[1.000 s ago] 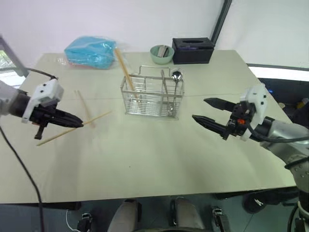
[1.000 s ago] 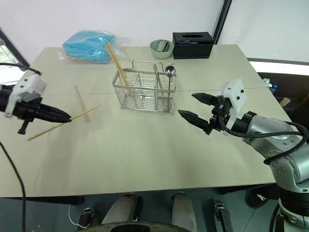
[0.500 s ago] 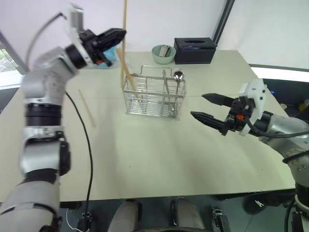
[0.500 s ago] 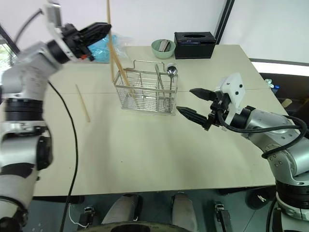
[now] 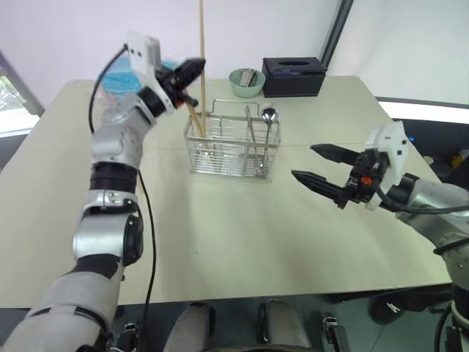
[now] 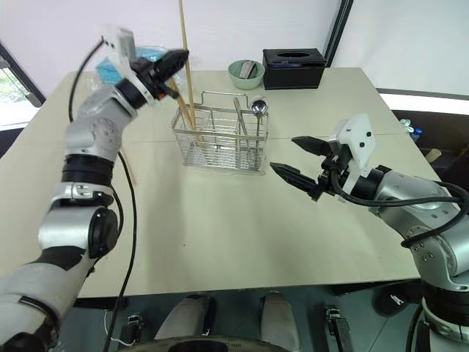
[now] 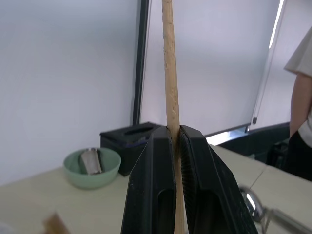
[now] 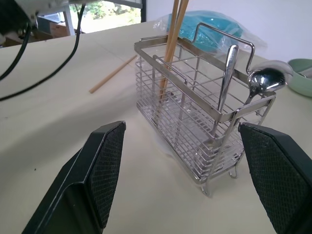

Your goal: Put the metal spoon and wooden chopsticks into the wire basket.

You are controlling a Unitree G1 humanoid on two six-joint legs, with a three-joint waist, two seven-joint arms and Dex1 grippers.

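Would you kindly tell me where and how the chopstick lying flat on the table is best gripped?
Probably near its middle, from straight above, with fingers closing across its width. The loose chopstick lies flat on the table, thin and straight, with bare surface on either side and the wire basket apart from it.

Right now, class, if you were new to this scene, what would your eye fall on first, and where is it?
First, the left pincer, raised above the table and shut on a wooden chopstick that stands upright over the left end of the wire basket. Next, the metal spoon already standing in the basket's right end. Then the right pincer, open and hovering to the basket's right.
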